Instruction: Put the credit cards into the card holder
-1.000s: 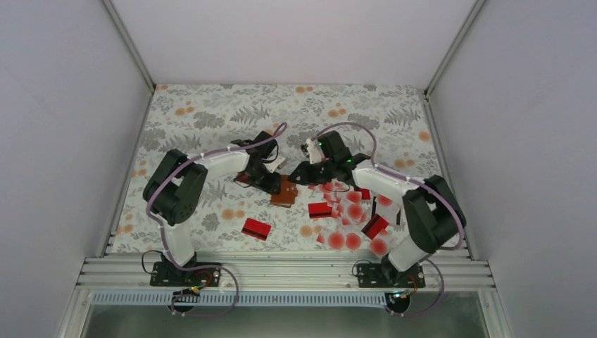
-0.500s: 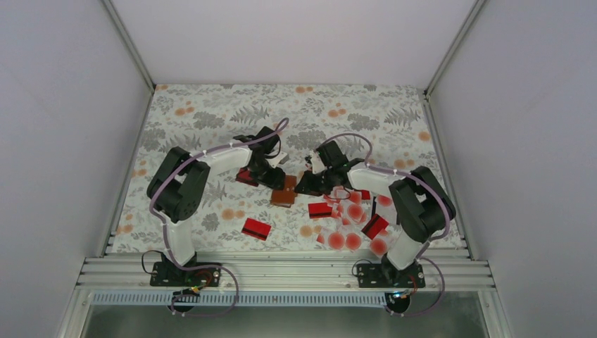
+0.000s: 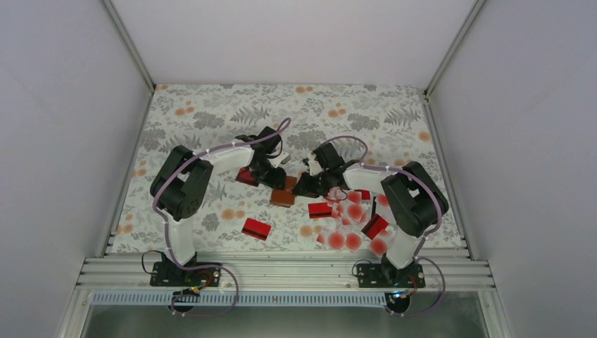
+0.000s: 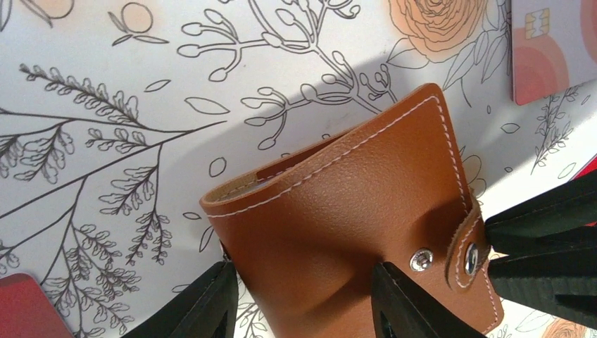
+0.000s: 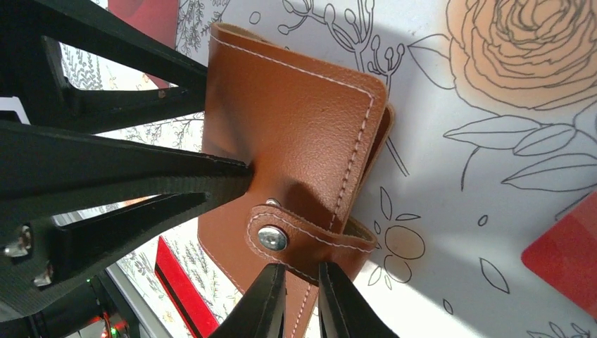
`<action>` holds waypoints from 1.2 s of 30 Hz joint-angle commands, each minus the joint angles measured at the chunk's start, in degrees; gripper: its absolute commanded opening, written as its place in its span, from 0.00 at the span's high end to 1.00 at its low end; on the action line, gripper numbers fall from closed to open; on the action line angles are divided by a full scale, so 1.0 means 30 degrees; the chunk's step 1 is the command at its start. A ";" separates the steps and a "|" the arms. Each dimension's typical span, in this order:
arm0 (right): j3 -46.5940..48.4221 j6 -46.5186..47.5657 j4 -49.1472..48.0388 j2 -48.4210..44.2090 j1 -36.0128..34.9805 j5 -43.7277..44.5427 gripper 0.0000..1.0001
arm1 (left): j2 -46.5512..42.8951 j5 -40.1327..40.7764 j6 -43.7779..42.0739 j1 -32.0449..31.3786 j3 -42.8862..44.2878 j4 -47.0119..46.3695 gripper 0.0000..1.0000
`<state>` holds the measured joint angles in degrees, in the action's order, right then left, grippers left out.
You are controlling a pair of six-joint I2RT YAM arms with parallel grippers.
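The brown leather card holder [image 3: 284,192] lies folded on the floral cloth between both grippers. In the left wrist view the card holder [image 4: 352,204] sits in my left gripper [image 4: 303,306]: one finger is at its edge and the other dents its face. My left gripper [image 3: 273,183] comes from the left. My right gripper [image 5: 301,271], nearly shut, pinches the lower edge of the snap strap [image 5: 310,236]. My right gripper [image 3: 300,186] is at the holder's right side. Red credit cards [image 3: 257,228] and whitish red-dot cards [image 3: 352,218] lie loose.
One red card [image 3: 246,176] lies under the left arm, another [image 3: 320,209] right of the holder. A whitish card [image 4: 552,49] with a chip lies beyond the holder. The card pile spreads toward the near right edge of the cloth [image 3: 211,113].
The right gripper has lowered onto the holder's strap. The left gripper has stayed on the holder, which has shifted little.
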<state>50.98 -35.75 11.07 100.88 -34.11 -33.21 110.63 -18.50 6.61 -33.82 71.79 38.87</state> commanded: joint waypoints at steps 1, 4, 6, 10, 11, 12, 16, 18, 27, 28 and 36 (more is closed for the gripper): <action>-0.0109 0.0073 -0.0641 -0.0542 -0.0155 0.0167 0.86 | 0.1153 0.0854 -0.0403 -0.0434 -0.0040 0.0293 0.52; -0.0338 0.0157 -0.0665 -0.0610 -0.0154 0.0258 0.87 | 0.1323 0.1144 -0.0515 -0.0585 -0.0052 0.0319 0.58; -0.0476 0.0128 -0.0778 -0.0460 -0.0162 0.0260 0.87 | 0.1479 0.1386 -0.0534 -0.0738 0.0008 0.0387 0.59; -0.0624 -0.0098 -0.1178 -0.0224 -0.0159 0.0225 0.87 | 0.1691 0.1642 -0.0340 -0.0969 -0.0077 0.0366 0.59; -0.0621 -0.0140 -0.1241 -0.0122 -0.0168 0.0237 0.87 | 0.1706 0.1742 -0.0290 -0.0993 -0.0107 0.0386 0.59; -0.0617 -0.0182 -0.1341 -0.0091 -0.0158 0.0232 0.87 | 0.1715 0.1831 -0.0273 -0.1000 -0.0100 0.0418 0.59; -0.0644 -0.0333 -0.1769 0.0250 -0.0170 0.0267 0.87 | 0.1741 0.2096 -0.0270 -0.1121 -0.0223 0.0478 0.59; -0.0729 -0.0427 -0.2065 0.0430 -0.0181 0.0238 0.87 | 0.1765 0.2220 -0.0265 -0.1172 -0.0251 0.0512 0.59; -0.1668 -0.1136 -0.4390 0.1072 -0.0233 -0.0220 0.87 | 0.1984 0.2278 -0.0182 -0.1404 -0.0554 0.0467 0.59; -0.1748 -0.1211 -0.4532 0.1187 -0.0232 -0.0133 0.87 | 0.2013 0.2272 -0.0182 -0.1454 -0.0562 0.0458 0.59; -0.1340 -0.1503 -0.4407 0.2571 -0.0836 0.0629 0.89 | 0.2390 0.1835 0.0127 -0.1865 -0.0698 0.0195 0.60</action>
<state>47.16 -40.34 -3.14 103.18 -34.11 -36.29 111.53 -14.33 6.61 -36.40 72.97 38.94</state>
